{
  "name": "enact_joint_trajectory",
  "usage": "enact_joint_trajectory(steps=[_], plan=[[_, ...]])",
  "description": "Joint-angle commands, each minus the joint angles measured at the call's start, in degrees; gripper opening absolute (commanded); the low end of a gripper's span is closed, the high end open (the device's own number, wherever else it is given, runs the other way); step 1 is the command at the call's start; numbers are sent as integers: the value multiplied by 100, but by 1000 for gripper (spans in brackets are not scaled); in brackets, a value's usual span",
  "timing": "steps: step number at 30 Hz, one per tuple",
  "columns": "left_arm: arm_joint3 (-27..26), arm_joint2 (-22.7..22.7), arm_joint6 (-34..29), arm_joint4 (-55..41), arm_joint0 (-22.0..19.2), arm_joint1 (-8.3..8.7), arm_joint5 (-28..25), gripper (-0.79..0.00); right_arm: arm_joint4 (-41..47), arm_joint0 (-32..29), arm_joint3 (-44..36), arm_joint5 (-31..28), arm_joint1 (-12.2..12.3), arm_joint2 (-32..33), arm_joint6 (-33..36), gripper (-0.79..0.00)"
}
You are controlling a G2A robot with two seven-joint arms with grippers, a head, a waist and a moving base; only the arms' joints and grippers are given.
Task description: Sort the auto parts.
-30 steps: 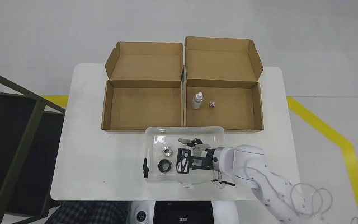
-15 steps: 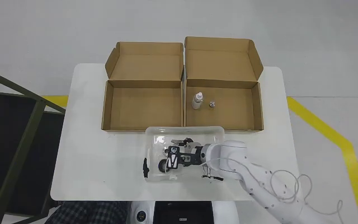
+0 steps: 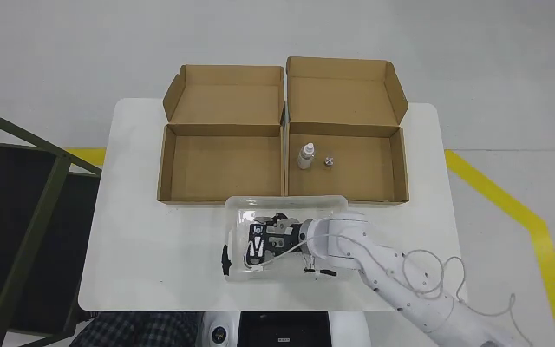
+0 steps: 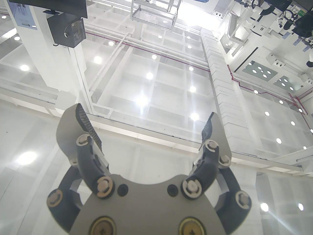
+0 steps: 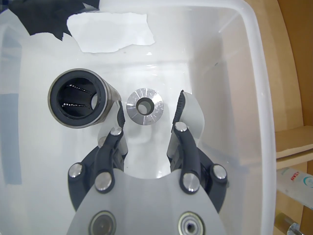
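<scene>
Silver metal collar (image 5: 144,110) sits on the floor of the clear plastic bin (image 5: 254,50), and just beside it sits a bigger bearing (image 5: 78,97) with black ends. The right pincer (image 5: 149,110) is low inside the bin and spread, with one finger on each side of the collar, neither pressed on it. The left pincer (image 4: 146,121) is spread too and faces a ceiling. Behind the bin on the white bench (image 3: 139,217) stand a left box (image 3: 221,165) and a right box (image 3: 368,169), both open cardboard. The right box contains a small white bottle (image 3: 306,155) and a little metal piece (image 3: 329,160).
</scene>
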Motion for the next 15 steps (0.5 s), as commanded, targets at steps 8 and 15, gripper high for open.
enact_joint_trajectory(steps=[8, 15], plan=[[0, 0, 0, 0, 0, 0, 0, 0, 145, 196, 344, -36, -125, -163, -7, -443], [0, 0, 0, 0, 0, 0, 0, 0, 270, 302, 539, -179, -185, -213, 10, -773]])
